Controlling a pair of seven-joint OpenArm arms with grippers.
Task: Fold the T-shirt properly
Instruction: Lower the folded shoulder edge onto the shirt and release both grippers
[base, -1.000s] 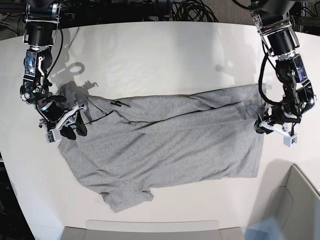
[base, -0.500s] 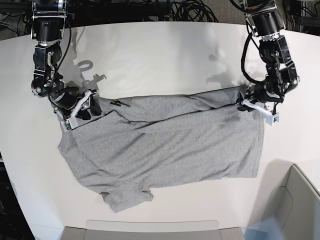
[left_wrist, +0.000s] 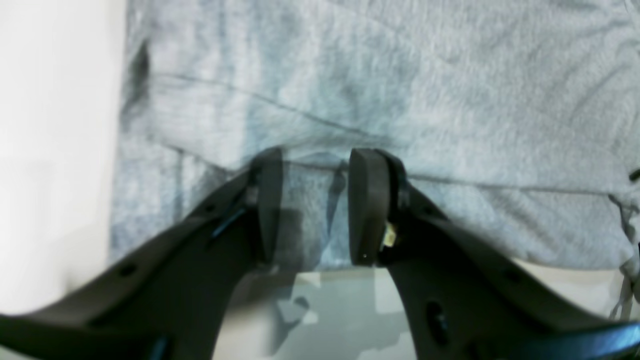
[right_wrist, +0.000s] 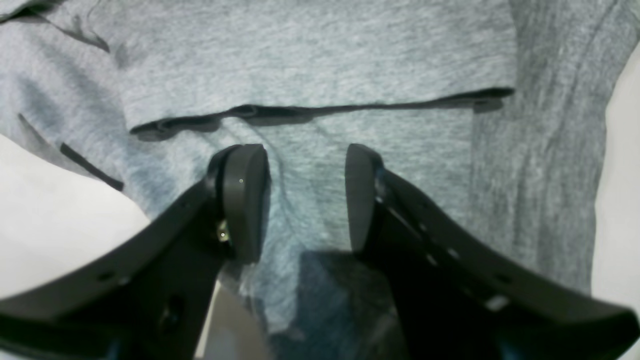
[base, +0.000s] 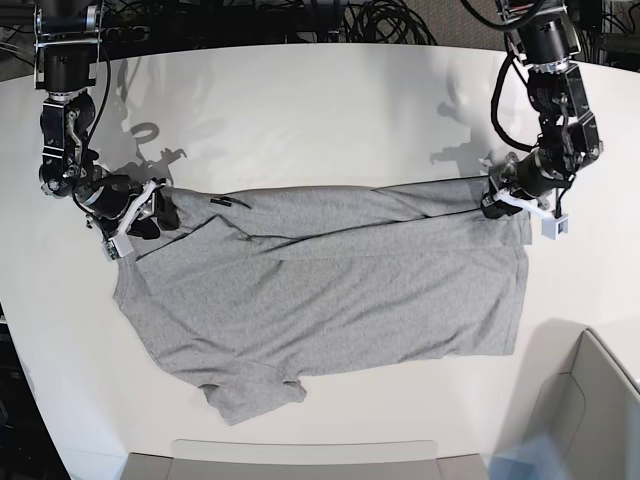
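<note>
The heather-grey T-shirt (base: 330, 290) lies spread across the white table (base: 300, 110), plain side up, with its far edge folded over in a loose, creased band between my two grippers. My left gripper (base: 505, 203) is over the shirt's far right corner. In the left wrist view the cloth (left_wrist: 450, 100) lies beyond the fingers of that gripper (left_wrist: 310, 200). My right gripper (base: 150, 215) is over the far left edge by the shoulder. In the right wrist view the cloth (right_wrist: 320, 60) runs between the fingers of that gripper (right_wrist: 305, 200). No lettering shows.
A grey bin (base: 590, 410) stands at the front right corner. A grey tray edge (base: 300, 460) runs along the front. Black cables (base: 380, 20) lie behind the table's far edge. A sleeve (base: 255, 395) sticks out at the shirt's front.
Both grippers have moved toward the far side of the table while the shirt's edge stayed about where it was. The loose folded band between them still lies bent and creased.
</note>
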